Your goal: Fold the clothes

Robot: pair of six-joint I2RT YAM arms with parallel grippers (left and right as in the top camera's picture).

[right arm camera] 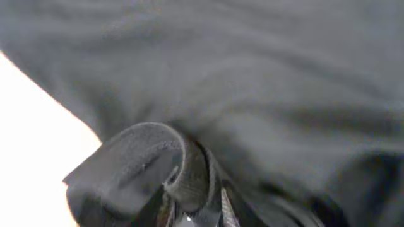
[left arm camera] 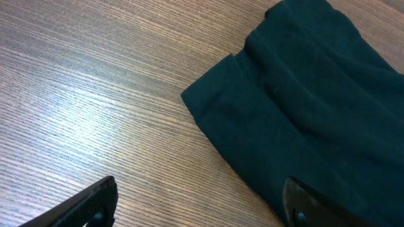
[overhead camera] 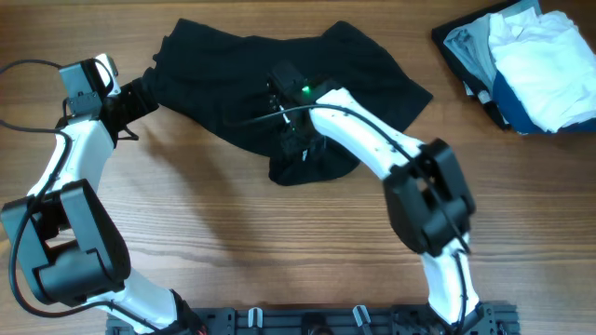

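Black garment (overhead camera: 214,65) lies left-right; your right gripper (overhead camera: 293,140) looks pinched mid-cloth, left gripper (left arm camera: 201,189) gapes empty at its left edge.

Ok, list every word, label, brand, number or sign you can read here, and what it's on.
No readable text in any view.
The black cloth garment shows no print or label.
The pile of white, grey and blue clothes shows none either.
The right wrist view is too blurred to tell.
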